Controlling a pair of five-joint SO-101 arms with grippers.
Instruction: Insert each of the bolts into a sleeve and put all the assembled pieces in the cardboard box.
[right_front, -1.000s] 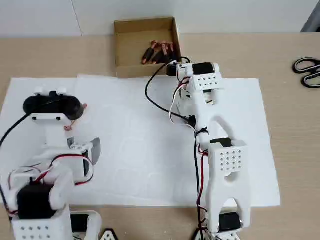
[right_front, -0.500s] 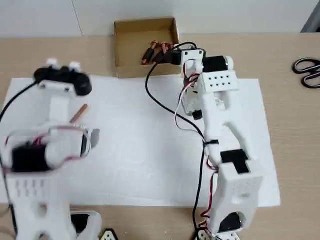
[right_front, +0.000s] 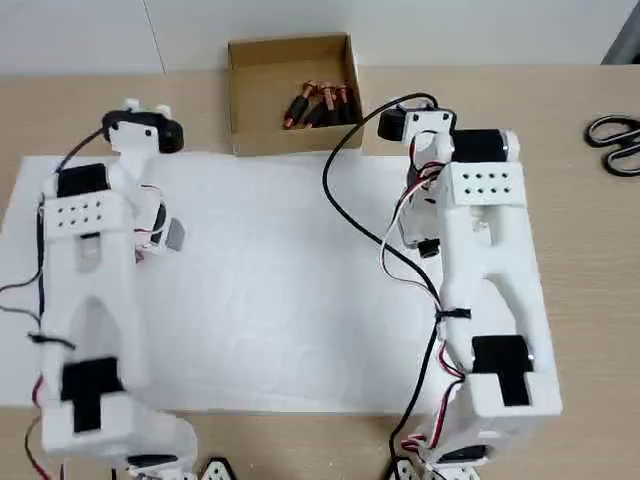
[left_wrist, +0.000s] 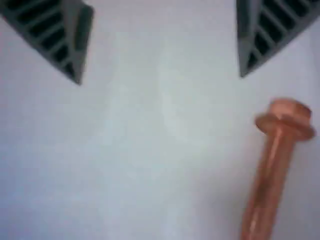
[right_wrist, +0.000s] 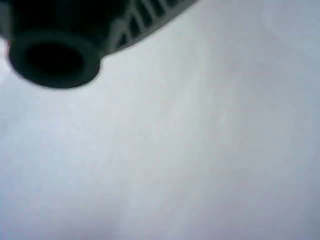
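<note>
Progress looks well along, by my reading: several copper bolts already seated in black sleeves (right_front: 320, 103) lie in a heap inside the open brown cardboard box (right_front: 290, 45) at the far edge of the wooden surface (right_front: 590, 300). What I can see left is one loose pair.

A copper-coloured flanged bolt (left_wrist: 275, 165) lies flat on the white paper sheet (right_front: 280, 300) under my left arm. The left end effector (left_wrist: 160, 75) hangs over the sheet with its jaws spread wide and nothing between them. The bolt sits just off to one side of one jaw rather than in the gap, so I judge the grasp isn't lined up yet.

On the other side, the right end effector (right_wrist: 107, 30) hovers over the paper, well apart from the box. A short black tubular sleeve (right_wrist: 52, 60) sits hard against its ribbed jaw with the open bore showing, and it looks clamped there, lifted clear of the sheet.

So one bolt must be picked up, pushed into that sleeve, and the joined piece carried to the box.
</note>
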